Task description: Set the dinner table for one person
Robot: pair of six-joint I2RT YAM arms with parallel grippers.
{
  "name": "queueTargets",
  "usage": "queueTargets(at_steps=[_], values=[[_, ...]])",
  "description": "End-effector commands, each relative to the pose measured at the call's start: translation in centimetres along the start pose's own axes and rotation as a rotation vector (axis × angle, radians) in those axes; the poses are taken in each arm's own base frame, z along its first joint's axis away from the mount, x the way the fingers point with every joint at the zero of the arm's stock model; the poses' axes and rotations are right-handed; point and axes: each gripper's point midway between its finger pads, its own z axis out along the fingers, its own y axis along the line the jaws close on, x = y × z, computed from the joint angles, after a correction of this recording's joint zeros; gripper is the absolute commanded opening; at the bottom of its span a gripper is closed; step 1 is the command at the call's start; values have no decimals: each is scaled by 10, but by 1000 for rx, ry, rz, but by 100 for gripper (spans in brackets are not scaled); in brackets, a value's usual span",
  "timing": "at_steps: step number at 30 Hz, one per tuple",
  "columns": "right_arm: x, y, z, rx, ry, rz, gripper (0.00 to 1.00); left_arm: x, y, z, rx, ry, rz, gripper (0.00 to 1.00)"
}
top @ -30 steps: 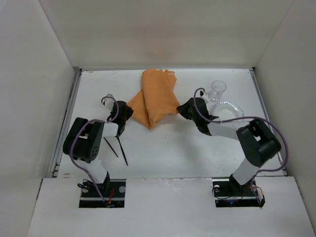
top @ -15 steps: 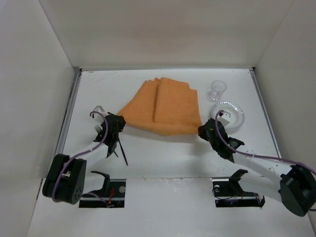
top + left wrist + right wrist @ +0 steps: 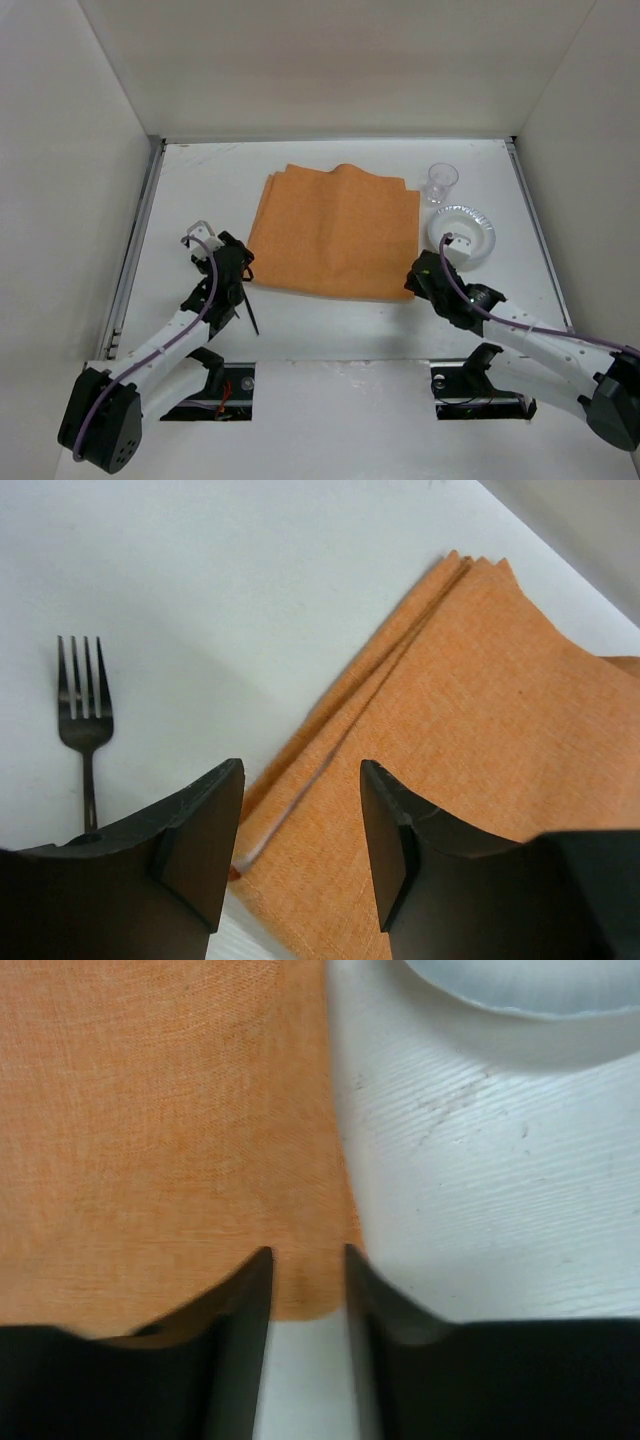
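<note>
Both end effectors [image 3: 300, 825] [image 3: 305, 1290] low at mat [image 3: 335, 232]

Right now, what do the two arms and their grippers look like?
The left arm and right arm have white links with black joints, each trailing a thin purple cable. The left gripper and right gripper are black, each with two smooth tapered fingers.
</note>
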Motion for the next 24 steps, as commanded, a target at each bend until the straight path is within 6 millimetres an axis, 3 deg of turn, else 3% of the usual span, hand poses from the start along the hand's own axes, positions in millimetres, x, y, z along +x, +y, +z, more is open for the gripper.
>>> queueTargets(at_steps=[1,2,6,9,13,17,21,24], values=[[-22,9,-14,-8,-47,-73,58,-26,-12,2,-17,-59,80,49],[-27,13,-15,-17,-60,-79,67,-25,-17,4,-8,-51,82,49],[-50,35,-4,-61,-127,-102,71,-1,-57,12,96,53,115,51],[-46,58,21,-102,-88,-125,70,25,-93,21,180,157,139,53],[-38,55,58,-39,-48,-128,68,50,-130,46,238,254,158,58],[-36,35,72,45,-55,-119,68,67,-144,85,209,294,167,59],[-38,29,83,78,-42,-110,64,89,-157,119,205,366,147,59],[-43,29,91,93,-35,-112,60,101,-146,138,161,395,95,53]])
